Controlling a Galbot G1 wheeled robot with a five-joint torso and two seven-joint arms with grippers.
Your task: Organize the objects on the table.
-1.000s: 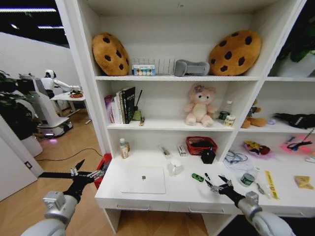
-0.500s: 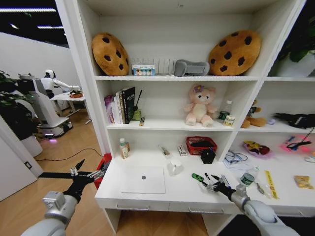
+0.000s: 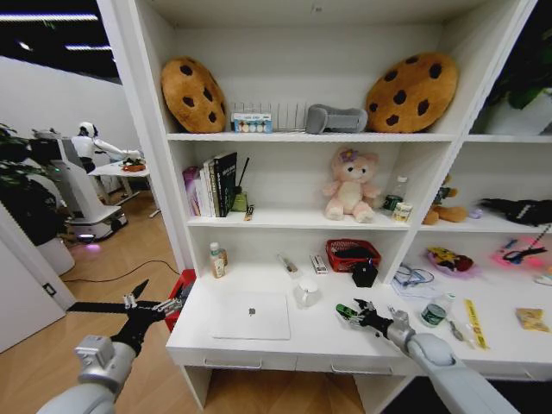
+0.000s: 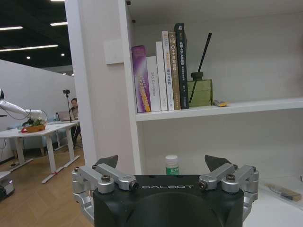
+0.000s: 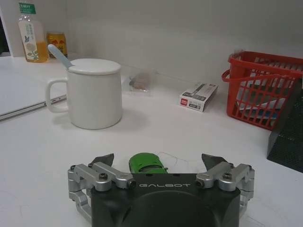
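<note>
The tiny green toy car (image 3: 345, 310) (image 5: 147, 163) rests on the white table (image 3: 302, 336), right of the closed silver laptop (image 3: 251, 316). My right gripper (image 3: 355, 316) (image 5: 160, 161) is low over the desktop, open, and the car lies just in front of it between the spread fingers without touching them. A small round tin (image 3: 434, 315) stands farther right, and a pen (image 3: 454, 329) lies beside it. My left gripper (image 3: 152, 308) (image 4: 162, 161) hangs open with nothing in it, off the table's left end.
A white lidded mug (image 3: 305, 294) (image 5: 94, 92) stands to the left of the car. A red basket (image 3: 353, 254) (image 5: 265, 90), a black mesh holder (image 3: 365, 273), a small box (image 5: 198, 96) and a bottle (image 3: 216, 259) line the back. Shelf uprights flank the desk bay.
My right gripper has moved left across the desktop from near the tin to the green car. The left arm has not moved.
</note>
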